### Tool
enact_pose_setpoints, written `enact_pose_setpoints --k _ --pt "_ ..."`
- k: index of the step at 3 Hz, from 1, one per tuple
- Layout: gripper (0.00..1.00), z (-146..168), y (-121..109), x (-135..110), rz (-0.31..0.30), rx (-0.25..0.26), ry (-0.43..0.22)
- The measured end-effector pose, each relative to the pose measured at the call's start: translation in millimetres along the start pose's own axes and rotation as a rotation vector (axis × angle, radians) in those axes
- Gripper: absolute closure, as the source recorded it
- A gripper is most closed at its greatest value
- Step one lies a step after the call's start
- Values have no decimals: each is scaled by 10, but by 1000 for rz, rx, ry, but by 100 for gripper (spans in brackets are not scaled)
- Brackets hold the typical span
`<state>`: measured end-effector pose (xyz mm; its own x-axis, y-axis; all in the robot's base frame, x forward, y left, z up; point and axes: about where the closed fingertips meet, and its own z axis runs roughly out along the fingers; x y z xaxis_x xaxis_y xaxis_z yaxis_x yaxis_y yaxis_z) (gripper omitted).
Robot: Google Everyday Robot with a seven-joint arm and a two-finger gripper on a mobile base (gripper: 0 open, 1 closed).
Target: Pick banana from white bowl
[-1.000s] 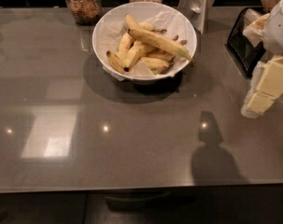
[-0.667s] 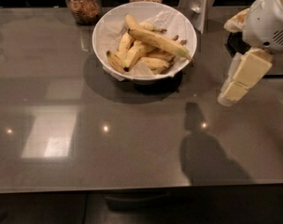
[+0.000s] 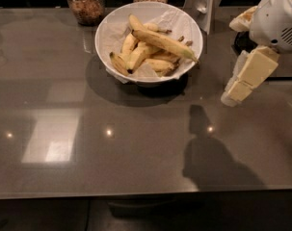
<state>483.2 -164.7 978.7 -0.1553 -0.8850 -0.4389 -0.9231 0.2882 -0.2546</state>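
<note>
Yellow, brown-marked, the banana (image 3: 162, 42) is lying topmost across the shorter bananas (image 3: 136, 57) in the white bowl (image 3: 99, 37) on the bench (image 3: 87, 143), likely free to lift, while the gripper (image 3: 231, 96) is hanging empty off right, whether spread or closed I cannot tell.

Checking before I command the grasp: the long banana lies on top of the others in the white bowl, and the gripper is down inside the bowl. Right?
Not quite: the camera view shows the gripper outside the white bowl, beside it over the table. The banana does top the pile.
</note>
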Motion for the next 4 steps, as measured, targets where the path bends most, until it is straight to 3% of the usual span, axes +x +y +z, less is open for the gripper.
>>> enact_pose_setpoints --k 2,3,4 --pt "0 230 -162 -213 30 -29 -209" --pt "0 230 -162 -214 30 -28 -209" --pt "0 243 -248 -300 2 24 -251"
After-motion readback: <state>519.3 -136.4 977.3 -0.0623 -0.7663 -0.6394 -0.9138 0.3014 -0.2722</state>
